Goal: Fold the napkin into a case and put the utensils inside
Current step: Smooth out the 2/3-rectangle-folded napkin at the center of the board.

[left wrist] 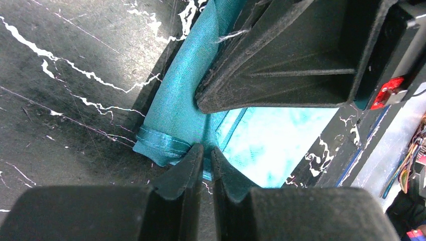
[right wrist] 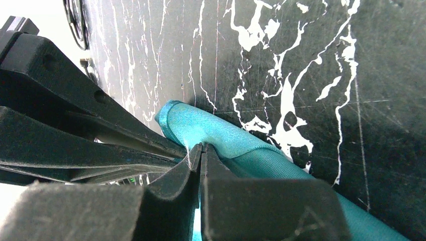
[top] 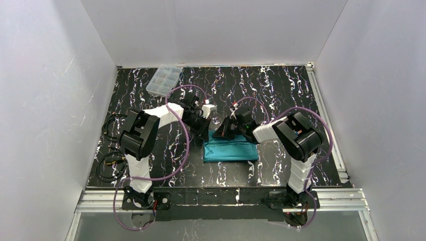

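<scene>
The left tool (left wrist: 203, 155) and right tool (right wrist: 201, 153), nearly shut, pinch the napkin (top: 230, 150). One harder tug could open the fold.

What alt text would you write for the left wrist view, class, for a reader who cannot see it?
The left claw pinches the hemmed edge of a teal napkin over a black, white-veined table. The right claw's dark finger reaches in from the right, just above it.
</scene>
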Robot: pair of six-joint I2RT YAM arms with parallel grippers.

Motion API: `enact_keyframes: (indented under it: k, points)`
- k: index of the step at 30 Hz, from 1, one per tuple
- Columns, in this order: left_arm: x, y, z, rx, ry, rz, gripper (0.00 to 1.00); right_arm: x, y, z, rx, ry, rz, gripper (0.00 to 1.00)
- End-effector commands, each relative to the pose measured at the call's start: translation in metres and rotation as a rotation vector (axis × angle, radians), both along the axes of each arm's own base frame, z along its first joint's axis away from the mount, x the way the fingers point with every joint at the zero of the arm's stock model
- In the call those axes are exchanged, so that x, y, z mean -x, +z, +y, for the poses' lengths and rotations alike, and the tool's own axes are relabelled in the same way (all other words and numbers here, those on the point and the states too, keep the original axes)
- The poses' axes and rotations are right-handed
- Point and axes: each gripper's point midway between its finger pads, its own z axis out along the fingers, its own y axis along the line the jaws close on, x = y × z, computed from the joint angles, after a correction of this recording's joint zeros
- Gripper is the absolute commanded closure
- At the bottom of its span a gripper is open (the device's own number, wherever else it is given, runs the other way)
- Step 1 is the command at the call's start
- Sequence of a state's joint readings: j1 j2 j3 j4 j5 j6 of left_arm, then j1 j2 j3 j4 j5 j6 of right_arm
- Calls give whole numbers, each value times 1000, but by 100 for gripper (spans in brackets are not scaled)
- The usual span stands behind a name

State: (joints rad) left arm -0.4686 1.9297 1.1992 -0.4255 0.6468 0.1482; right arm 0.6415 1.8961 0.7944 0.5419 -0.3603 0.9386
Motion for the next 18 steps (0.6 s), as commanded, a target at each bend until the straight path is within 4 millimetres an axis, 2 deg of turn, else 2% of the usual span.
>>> enact_keyframes:
  k: [1,5,8,13,18]
  points:
    - [18,3,16,-48,-15,28,88,17,-34,-22,117,-13,76,90]
    - [24,5,12,-16,-13,52,86,18,-36,-23,122,-16,83,90]
    - [24,-1,16,-41,-9,43,86,19,-35,-22,90,-10,103,90]
    - [22,-6,22,-94,-3,45,87,16,-15,-15,-25,53,126,83]
    - [23,-14,28,-157,-3,46,84,15,-6,-12,-32,89,103,78]
